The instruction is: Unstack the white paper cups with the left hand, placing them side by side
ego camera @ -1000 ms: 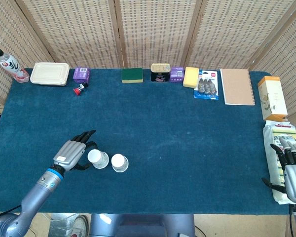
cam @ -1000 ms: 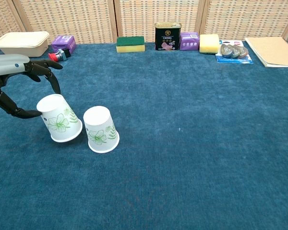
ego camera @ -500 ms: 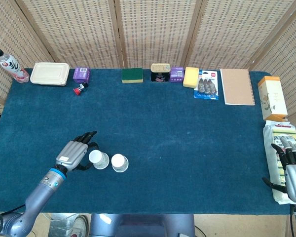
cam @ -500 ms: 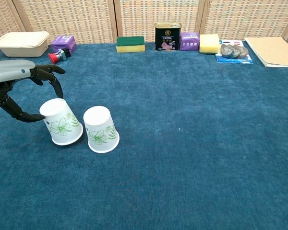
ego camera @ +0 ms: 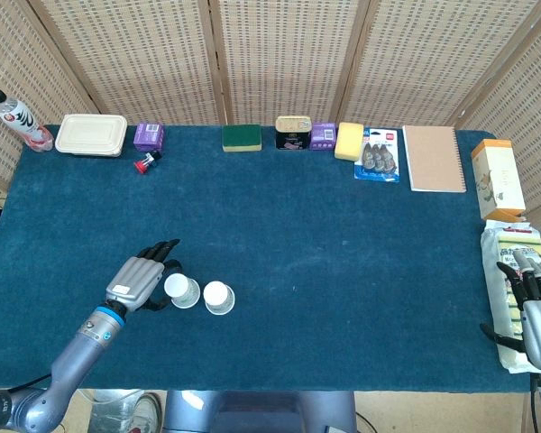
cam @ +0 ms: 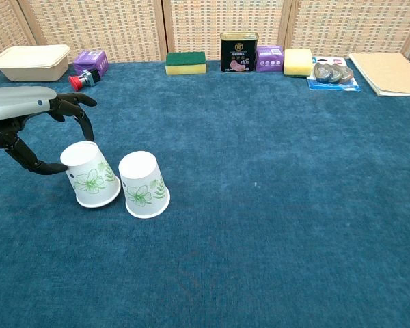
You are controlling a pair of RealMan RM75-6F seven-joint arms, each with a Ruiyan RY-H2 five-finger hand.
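Two white paper cups with green flower prints stand upside down side by side at the near left of the blue table. The left cup (cam: 90,176) (ego camera: 180,290) leans slightly. My left hand (cam: 34,119) (ego camera: 137,281) holds it, thumb against its left side and fingers (cam: 84,123) at its far side. The right cup (cam: 143,184) (ego camera: 218,297) stands free, a narrow gap from the other. My right hand (ego camera: 536,311) hovers above the table's right edge with fingers apart and nothing in it.
Along the far edge lie a lunch box (ego camera: 91,134), purple box (ego camera: 148,136), green sponge (ego camera: 242,137), tin can (ego camera: 293,132), yellow sponge (ego camera: 349,141), and notebook (ego camera: 433,158). A packet (ego camera: 509,271) lies by my right hand. A bottle (ego camera: 16,117) stands far left.
My left hand has shifted the left cup a little to the right, closer to the other cup, and the cup stands more upright. The right hand has stayed put.
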